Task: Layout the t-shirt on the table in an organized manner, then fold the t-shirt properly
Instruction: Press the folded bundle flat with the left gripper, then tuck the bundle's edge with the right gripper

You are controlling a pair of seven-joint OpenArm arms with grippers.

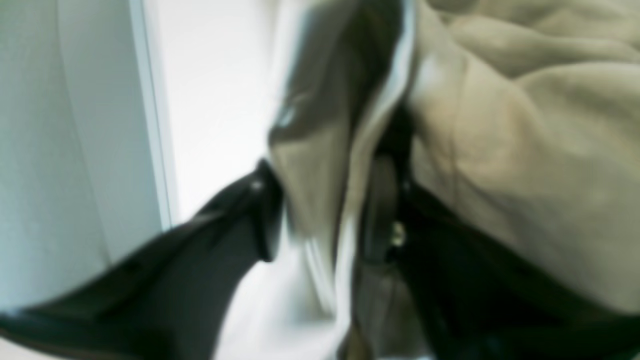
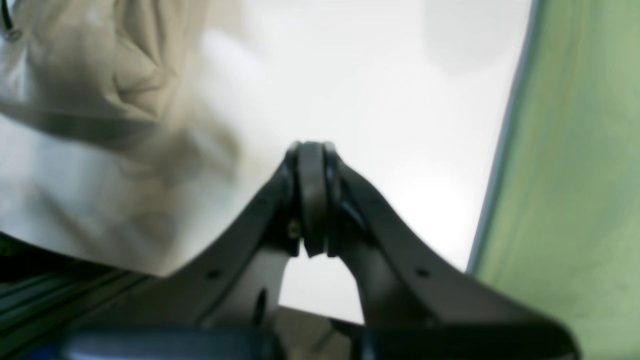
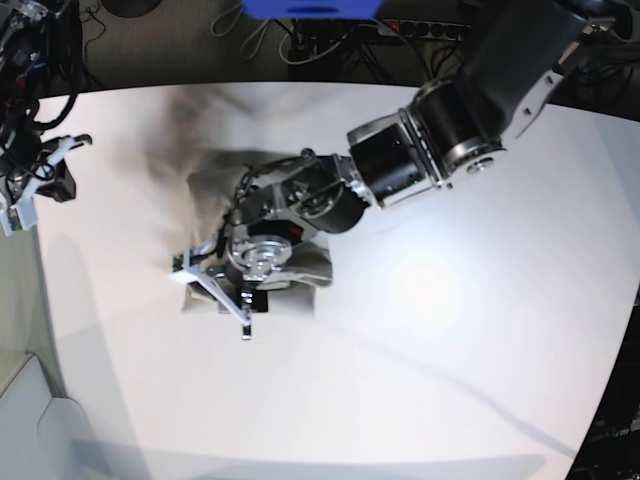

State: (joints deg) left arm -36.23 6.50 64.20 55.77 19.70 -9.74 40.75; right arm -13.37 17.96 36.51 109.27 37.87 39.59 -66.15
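Note:
The light beige t-shirt [image 3: 212,205] lies bunched on the white table [image 3: 450,300], left of centre, largely covered by my left arm. In the left wrist view my left gripper [image 1: 322,210] has its black fingers [image 1: 265,215] apart, and a blurred upright fold of the t-shirt [image 1: 525,125] stands between them. From the base view my left gripper [image 3: 225,295] is at the shirt's near edge. My right gripper [image 2: 312,200] is shut with nothing in it, over bare table [image 2: 375,100], to the left of the t-shirt [image 2: 100,75] in the base view. In the base view my right gripper [image 3: 45,175] is at the far left table edge.
The table's edge [image 2: 500,165] runs beside a green surface [image 2: 575,175] in the right wrist view. Cables and a power strip [image 3: 330,40] lie behind the table's far edge. A pale panel [image 1: 75,150] stands beyond the table edge in the left wrist view.

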